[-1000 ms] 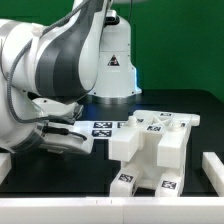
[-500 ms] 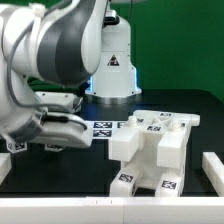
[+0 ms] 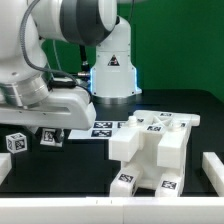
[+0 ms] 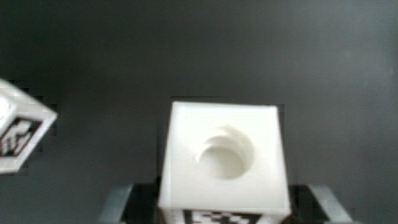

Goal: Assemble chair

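the robot's pincer (image 3: 52, 133) stands at the exterior view's left, low over the black worktop (image 3: 70, 178). it is clamped on a chunky white plastic block (image 4: 222, 140). in the wrist view the block sits between the two dark fingers (image 4: 134, 205) and touches both. the face turned to the wrist camera has an oval hollow, and a black-and-white square tag shows at the gripped end. whether the block rests on the worktop or hangs clear of it cannot be told.

a small white tagged cube (image 3: 13, 142) lies near the block, toward the exterior view's left edge and apart from it. the partly built chair (image 3: 150, 150), a blocky white plastic structure bearing several tags, stands on the worktop toward the exterior view's right, apart from the pincer. the marker board (image 3: 100, 127), thin, flat and white, lies between the held block and the structure.
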{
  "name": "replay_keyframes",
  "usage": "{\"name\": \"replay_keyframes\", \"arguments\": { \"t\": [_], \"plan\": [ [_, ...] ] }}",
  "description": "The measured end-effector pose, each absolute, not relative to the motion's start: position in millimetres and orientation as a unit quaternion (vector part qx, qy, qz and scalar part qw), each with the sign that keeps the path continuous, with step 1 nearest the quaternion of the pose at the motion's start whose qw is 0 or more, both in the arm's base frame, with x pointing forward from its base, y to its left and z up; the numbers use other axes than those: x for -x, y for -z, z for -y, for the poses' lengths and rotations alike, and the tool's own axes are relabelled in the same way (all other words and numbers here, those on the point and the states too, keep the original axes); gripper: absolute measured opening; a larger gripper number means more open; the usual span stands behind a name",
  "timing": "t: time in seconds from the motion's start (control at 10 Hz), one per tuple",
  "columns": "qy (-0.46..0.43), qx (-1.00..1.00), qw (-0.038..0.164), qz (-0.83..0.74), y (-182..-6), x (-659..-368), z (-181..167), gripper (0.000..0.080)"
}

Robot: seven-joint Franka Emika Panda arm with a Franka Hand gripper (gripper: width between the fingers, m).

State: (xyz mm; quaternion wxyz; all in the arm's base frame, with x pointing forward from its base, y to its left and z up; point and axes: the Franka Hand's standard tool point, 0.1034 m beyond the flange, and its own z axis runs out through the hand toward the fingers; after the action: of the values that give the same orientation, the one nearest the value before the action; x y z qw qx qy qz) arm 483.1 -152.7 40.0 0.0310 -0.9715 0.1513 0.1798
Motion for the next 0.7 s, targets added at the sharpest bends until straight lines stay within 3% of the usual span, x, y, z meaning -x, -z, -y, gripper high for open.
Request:
{"name": "replay_keyframes", "arguments": {
  "t": [0.5, 0.7],
  "plan": [
    [-0.013, 0.989, -0.023, -0.148, -25.0, -451, 132, 0.0281],
    [0.057, 0.986, -0.056, -0.145, -24.1, -451, 137, 0.0281]
  ]
}}
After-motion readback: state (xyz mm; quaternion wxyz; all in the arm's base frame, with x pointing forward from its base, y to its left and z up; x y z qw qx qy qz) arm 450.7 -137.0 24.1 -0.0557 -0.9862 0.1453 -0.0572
